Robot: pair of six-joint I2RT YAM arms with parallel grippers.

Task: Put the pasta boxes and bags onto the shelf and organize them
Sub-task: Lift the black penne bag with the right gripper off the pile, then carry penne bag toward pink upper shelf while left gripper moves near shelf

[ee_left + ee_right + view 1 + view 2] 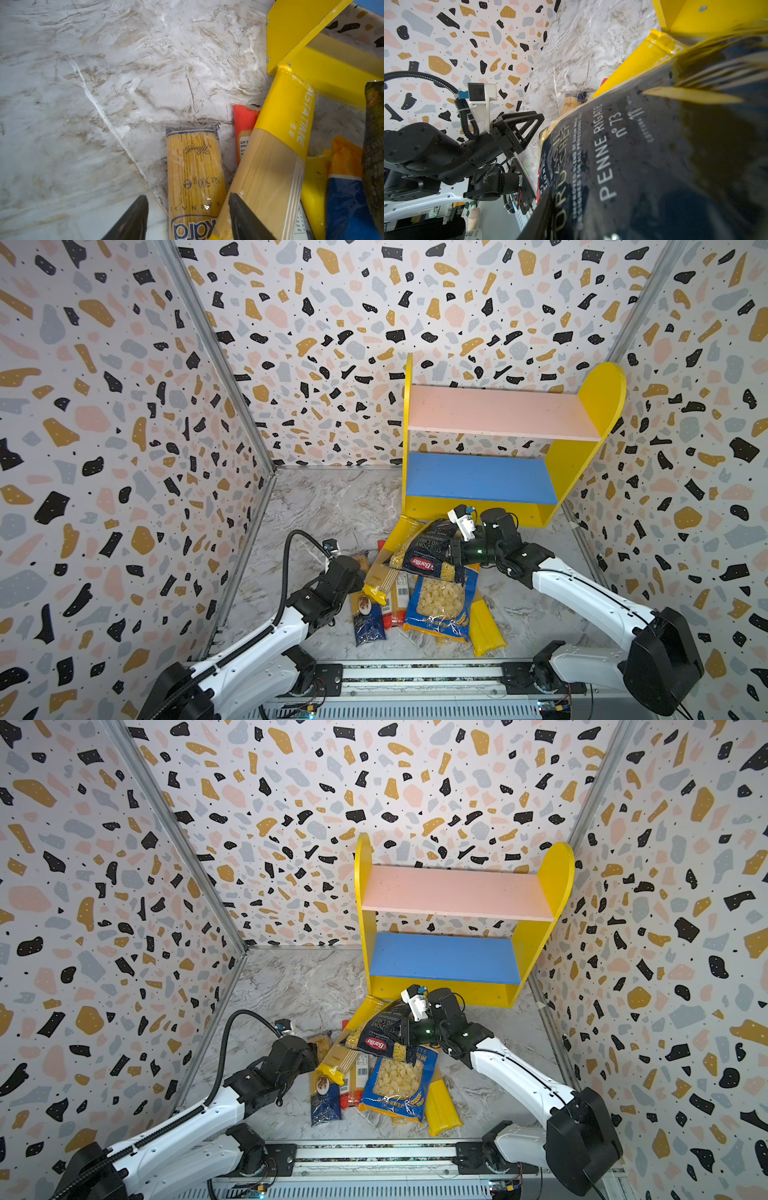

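Navy plastic, glossy and crinkled: the large Barilla penne bag (424,549) is hanging tilted over the heap of pasta packs, just in front of the shelf's yellow base, near the middle of the marble tabletop (332,506). My right gripper (455,552) is pinching the bag at its side edge, jaws clenched on the film. I cannot tell whether the bag's lower end is resting on the blue-orange orecchiette bag (440,601) beneath it.

I am judging this bag the heaviest of the lot. It is soft-bodied, with loose penne that will be shifting inside, so it is likely sagging from an edge pinch, and the slick film may be slipping. A hold across the packed body would carry it better.

The shelf (598,406) is standing at the tabletop's far right corner. Its pink upper board (498,410) and blue lower board (478,481) are both bare.

My left gripper (188,196) is hovering with its jaws apart, gripping nothing, over the slim blue-ended spaghetti pack (195,166) lying flat at the heap's left side. Beside that pack, a long yellow pack (276,145) is lying diagonally with its far end right at the shelf's base corner, partly covering the slim red pack (243,120). I am judging these long packs light, stiff and brittle, best taken at mid-length across the width.
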